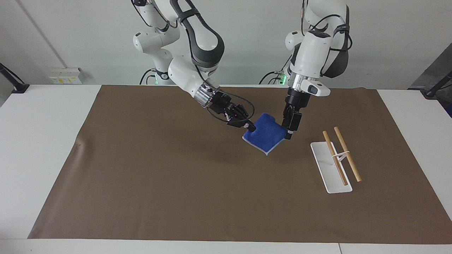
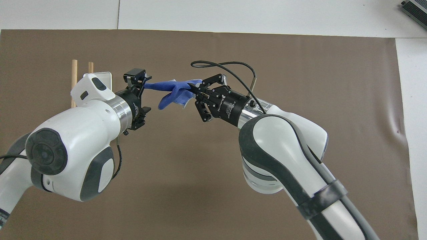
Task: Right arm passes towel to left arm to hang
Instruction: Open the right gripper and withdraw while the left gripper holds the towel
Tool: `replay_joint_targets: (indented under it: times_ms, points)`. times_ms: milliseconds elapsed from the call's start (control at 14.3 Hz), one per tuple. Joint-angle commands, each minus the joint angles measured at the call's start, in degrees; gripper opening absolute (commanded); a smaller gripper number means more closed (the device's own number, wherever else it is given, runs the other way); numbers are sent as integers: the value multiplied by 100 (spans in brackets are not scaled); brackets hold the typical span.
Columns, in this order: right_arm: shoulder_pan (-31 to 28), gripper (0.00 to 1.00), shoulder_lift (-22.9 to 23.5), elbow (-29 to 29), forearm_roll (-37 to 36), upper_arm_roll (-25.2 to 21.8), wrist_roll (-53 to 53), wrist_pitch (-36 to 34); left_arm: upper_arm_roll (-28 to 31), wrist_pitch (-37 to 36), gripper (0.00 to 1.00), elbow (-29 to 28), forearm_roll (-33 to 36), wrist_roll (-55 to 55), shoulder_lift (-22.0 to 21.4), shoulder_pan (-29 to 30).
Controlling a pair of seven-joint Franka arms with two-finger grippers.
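— Above the middle of the brown mat (image 1: 148, 183), what does the right gripper (image 1: 250, 128) hold?

— Its fingertips are pinched together on one corner of the towel (image 1: 265, 135), which hangs in the air over the mat, tilted, its pale border showing along the lower edge.

— And the left gripper (image 1: 289, 134)?

— It points down at the towel's other corner, on the side toward the white rack (image 1: 326, 169). Its fingers stand spread as wide as they go; in the overhead view the tip of the cloth (image 2: 173, 91) reaches in between them at the left gripper (image 2: 141, 80). Whether they touch the fabric cannot be told.

— Where is the rack from the towel?

— Toward the left arm's end of the table, resting on the mat, its two wooden rods (image 1: 340, 155) side by side on the white base, well clear of the cloth.
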Motion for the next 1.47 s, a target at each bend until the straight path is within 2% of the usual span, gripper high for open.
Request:
replay_joint_targets:
  times_ms: [0, 140, 349, 559, 908, 978, 1048, 1118, 1397]
  points:
    - [6, 0, 72, 87, 83, 43, -76, 107, 13, 317, 100, 22, -86, -35, 232, -22]
    - [15, 0, 72, 78, 83, 43, -76, 107, 5, 326, 77, 31, -86, -26, 268, -31]
    - [15, 0, 72, 69, 83, 43, -85, 107, -22, 274, 28, 31, -78, 88, 277, -31]
    - [14, 0, 72, 60, 83, 43, -85, 107, -74, 265, 1, 75, -78, 176, 294, -22]
    - [-3, 0, 72, 51, 92, 34, -172, 98, -74, 265, 0, 144, -78, 631, 312, -14]
    - [-3, 21, 72, 51, 92, 34, -181, 107, -74, 265, 0, 162, -78, 825, 347, -5]
    - [-3, 77, 63, 43, 66, 34, -225, 142, -74, 265, 0, 223, -78, 948, 391, 4]
    - [6, 100, 37, 34, 30, 34, -417, 325, -66, 247, 0, 276, -78, 993, 409, 30]
    - [15, 100, -16, -168, -74, 34, -1802, 826, -4, 247, 0, 312, -42, 1457, 418, 83]
